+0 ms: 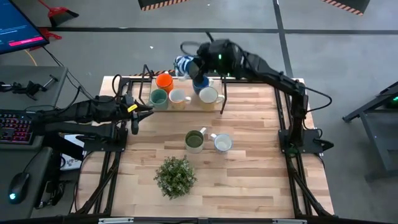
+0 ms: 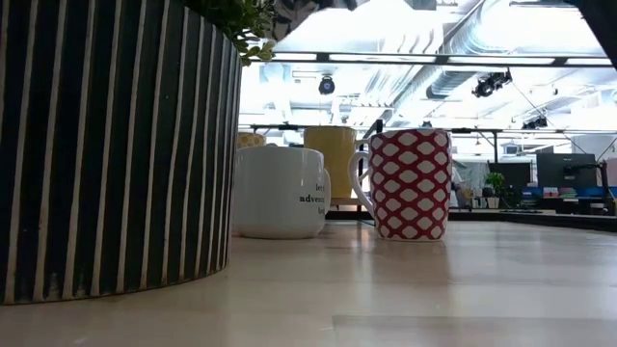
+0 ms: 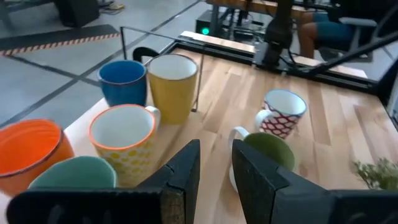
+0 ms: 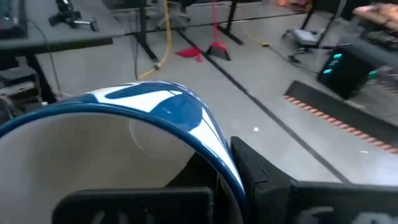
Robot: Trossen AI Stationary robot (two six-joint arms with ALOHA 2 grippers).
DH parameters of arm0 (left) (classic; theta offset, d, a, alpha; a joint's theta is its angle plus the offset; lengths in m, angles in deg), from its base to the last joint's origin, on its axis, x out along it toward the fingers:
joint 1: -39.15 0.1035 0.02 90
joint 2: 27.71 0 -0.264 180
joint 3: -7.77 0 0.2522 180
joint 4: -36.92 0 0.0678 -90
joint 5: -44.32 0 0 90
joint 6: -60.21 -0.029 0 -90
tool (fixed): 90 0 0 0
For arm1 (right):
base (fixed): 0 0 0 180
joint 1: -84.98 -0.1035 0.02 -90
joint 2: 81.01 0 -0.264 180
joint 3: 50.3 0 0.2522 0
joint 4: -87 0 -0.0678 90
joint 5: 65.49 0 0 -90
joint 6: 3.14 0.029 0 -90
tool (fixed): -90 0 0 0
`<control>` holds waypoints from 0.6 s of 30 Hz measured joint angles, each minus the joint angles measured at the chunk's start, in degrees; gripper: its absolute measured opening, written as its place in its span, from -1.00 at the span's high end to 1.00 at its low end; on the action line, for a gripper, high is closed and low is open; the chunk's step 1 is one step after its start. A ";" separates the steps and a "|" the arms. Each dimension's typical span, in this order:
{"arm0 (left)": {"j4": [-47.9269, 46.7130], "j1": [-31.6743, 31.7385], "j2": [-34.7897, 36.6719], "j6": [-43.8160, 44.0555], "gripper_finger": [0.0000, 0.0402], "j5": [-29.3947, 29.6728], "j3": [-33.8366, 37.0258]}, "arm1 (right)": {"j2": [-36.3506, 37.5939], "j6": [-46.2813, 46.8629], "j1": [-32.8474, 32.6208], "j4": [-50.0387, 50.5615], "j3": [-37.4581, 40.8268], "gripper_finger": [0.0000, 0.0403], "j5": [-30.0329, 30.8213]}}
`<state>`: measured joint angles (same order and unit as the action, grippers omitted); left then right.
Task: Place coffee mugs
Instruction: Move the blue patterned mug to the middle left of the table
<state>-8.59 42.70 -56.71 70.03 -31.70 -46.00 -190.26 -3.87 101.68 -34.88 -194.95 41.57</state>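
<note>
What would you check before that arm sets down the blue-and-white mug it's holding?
1. Grip: right gripper is shut on the rim of the blue-and-white mug: ok.
2. Mug above the table: it appears to hang past the back edge, behind the blue mug: not ok.
3. Free spot near the orange mug: cannot tell.
4. Left gripper open, empty, beside the row: ok.
5. Olive-green mug and red-patterned mug upright, out of the way: ok.
</note>
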 joint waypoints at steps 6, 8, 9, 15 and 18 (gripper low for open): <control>0.60 1.03 -2.21 2.37 0.60 2.31 0.00 | -1.31 -3.21 6.40 -5.07 0.13 1.00 -15.31; 1.26 1.36 -3.38 3.09 0.60 2.61 0.00 | -2.19 -3.76 7.63 -4.22 0.13 1.00 -19.27; 2.16 1.39 -4.02 3.19 0.60 2.75 0.00 | -2.79 -4.45 7.74 -3.65 0.15 1.00 -20.08; 5.33 1.42 -7.20 3.13 0.60 6.56 0.00 | -6.05 -8.02 6.67 0.30 0.32 1.00 -24.26; 6.10 1.42 -7.91 3.58 0.60 8.55 -0.02 | -6.97 -9.32 5.66 3.36 0.32 1.00 -25.02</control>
<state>-2.50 44.13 -64.61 73.60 -23.14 -46.02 -197.23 -13.20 107.34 -31.52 -194.62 16.55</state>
